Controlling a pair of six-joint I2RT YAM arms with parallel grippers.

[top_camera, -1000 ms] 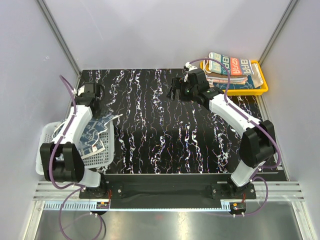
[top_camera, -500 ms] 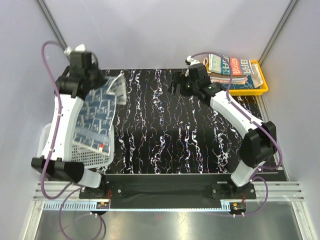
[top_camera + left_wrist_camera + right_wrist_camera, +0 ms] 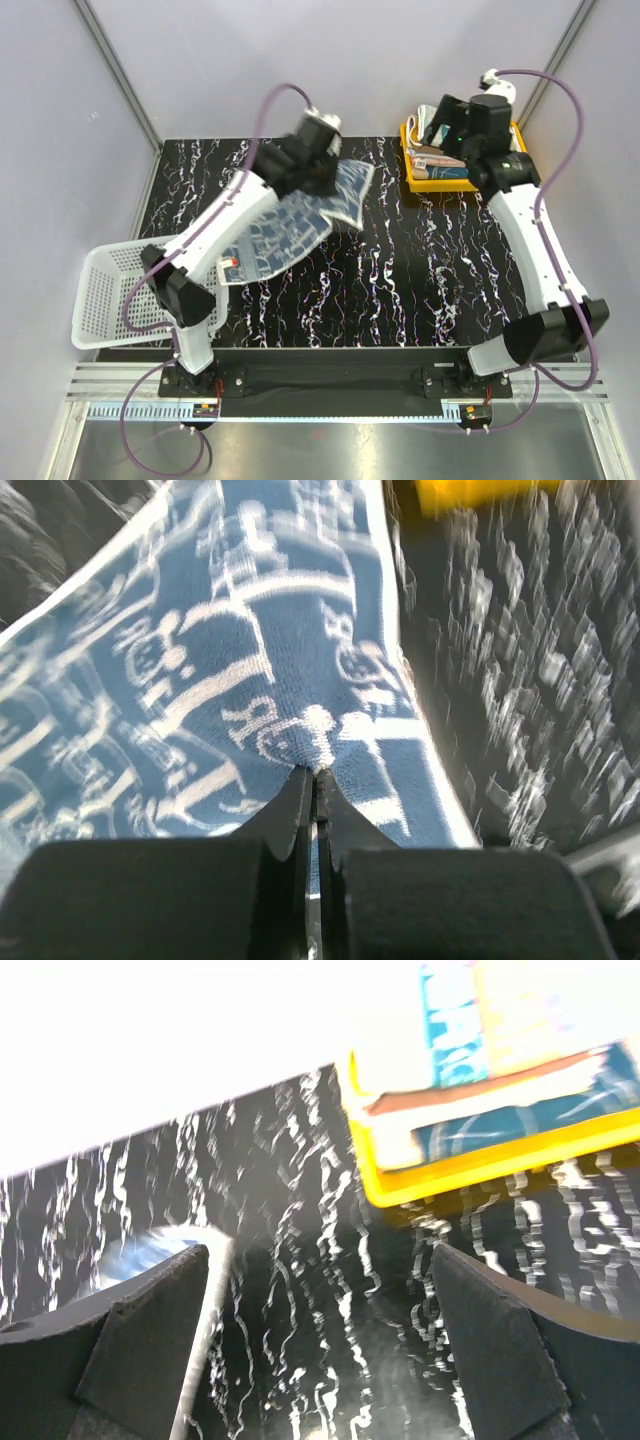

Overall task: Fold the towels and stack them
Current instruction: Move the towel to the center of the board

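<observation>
Moved: the left pincer [image 3: 312, 168] has been swung from over the basket [image 3: 108, 290] at the table's left edge to above the middle of the table [image 3: 400, 270]. The navy towel [image 3: 285, 222] has been carried with it. The right pincer [image 3: 443, 113] has been drawn back from the far middle to above the tray [image 3: 438, 180].
Left pincer: closed on the navy towel, which is pinched at its top edge.
Towel position: hung unfolded and slanted below and to the left of the left pincer, with its lower corner near the basket. Contact with the table cannot be determined.
Right pincer: jaws wide apart, nothing held.
Folded towels [image 3: 436, 156]: stacked in the tray at the far right corner.
Left wrist view: the left pincer [image 3: 313, 772] is seen clamped on a bunched fold of the navy towel [image 3: 250, 660], a detail not resolved from above.
Right wrist view: the right pincer [image 3: 318, 1260] is seen gaping over bare table, with the tray [image 3: 470, 1165] and folded towels [image 3: 500, 1125] just beyond.
Difference: the navy towel, earlier draped in the basket, is now out of it.
</observation>
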